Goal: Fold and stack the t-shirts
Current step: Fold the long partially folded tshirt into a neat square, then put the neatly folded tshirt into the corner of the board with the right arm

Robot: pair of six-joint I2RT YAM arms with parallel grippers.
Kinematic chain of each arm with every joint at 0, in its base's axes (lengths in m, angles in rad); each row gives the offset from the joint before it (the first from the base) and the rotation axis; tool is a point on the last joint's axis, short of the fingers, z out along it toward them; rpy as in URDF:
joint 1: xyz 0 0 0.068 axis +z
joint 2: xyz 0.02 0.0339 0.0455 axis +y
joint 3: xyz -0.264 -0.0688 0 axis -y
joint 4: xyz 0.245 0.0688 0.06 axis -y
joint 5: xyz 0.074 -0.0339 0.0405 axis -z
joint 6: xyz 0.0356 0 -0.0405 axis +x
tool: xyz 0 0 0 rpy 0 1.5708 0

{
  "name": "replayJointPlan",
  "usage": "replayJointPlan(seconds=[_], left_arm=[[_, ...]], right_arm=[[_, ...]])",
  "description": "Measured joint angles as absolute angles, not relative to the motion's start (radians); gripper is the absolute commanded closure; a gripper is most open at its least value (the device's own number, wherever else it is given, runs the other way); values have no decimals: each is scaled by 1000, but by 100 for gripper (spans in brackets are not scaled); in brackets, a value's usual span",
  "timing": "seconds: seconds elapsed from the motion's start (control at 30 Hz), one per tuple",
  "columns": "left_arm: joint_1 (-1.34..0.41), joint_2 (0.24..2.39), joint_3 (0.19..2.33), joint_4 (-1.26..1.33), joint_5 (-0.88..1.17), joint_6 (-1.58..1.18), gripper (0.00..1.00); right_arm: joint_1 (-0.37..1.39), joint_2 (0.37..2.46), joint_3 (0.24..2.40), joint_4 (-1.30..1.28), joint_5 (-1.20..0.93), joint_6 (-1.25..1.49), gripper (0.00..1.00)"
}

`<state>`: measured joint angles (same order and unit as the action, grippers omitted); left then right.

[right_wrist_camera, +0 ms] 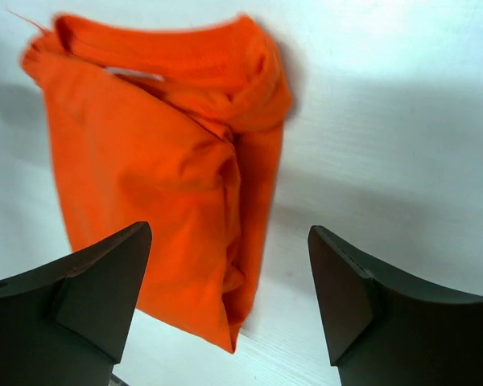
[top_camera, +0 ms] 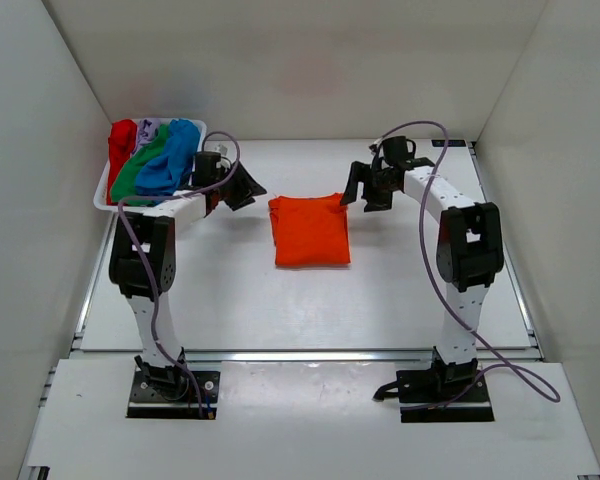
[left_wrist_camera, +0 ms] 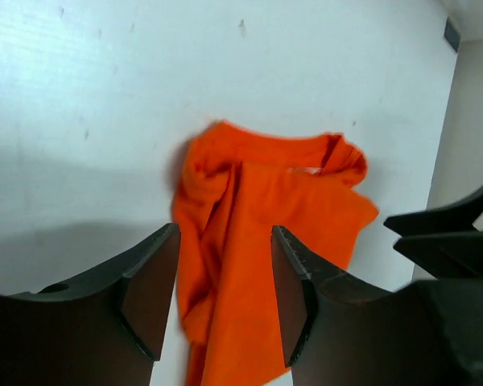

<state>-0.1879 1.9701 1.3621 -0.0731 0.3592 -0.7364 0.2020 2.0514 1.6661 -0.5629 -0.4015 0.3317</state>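
A folded orange t-shirt [top_camera: 310, 231] lies flat on the table between the two arms. It also shows in the left wrist view [left_wrist_camera: 266, 241] and in the right wrist view [right_wrist_camera: 161, 177]. My left gripper [top_camera: 248, 189] is open and empty, just left of the shirt's far left corner and above it [left_wrist_camera: 225, 297]. My right gripper [top_camera: 360, 190] is open and empty, just right of the shirt's far right corner [right_wrist_camera: 229, 297]. Red [top_camera: 121, 145], green [top_camera: 135, 175], blue [top_camera: 172, 158] and pale lilac [top_camera: 150, 128] t-shirts lie heaped in a white tray [top_camera: 103, 193] at the far left.
White walls close the table on the left, back and right. The right gripper's black fingers [left_wrist_camera: 447, 233] show at the right edge of the left wrist view. Purple cables hang from both arms.
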Motion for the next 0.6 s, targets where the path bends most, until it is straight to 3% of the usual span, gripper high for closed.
replayJointPlan(seconds=[0.3,0.37,0.4,0.43,0.6], left_arm=[[-199,1684,1010,2,404,-770,41],[-205,1597,950,22,406,-780,41],[-207,1560,928,31,408,-786,41],[-208,1531,913,38,409,-789,42],[-208,1470,878,48,410,-791,41]], right_arm=[[293,2046,1479,-507,-368,327,24],[319,2055,1482,-506,-360,319,36],[330,2064,1491,-509,-355,312,72],[341,2078,1508,-516,-345,297,99],[379,2178,1681,-650,-205,247,100]])
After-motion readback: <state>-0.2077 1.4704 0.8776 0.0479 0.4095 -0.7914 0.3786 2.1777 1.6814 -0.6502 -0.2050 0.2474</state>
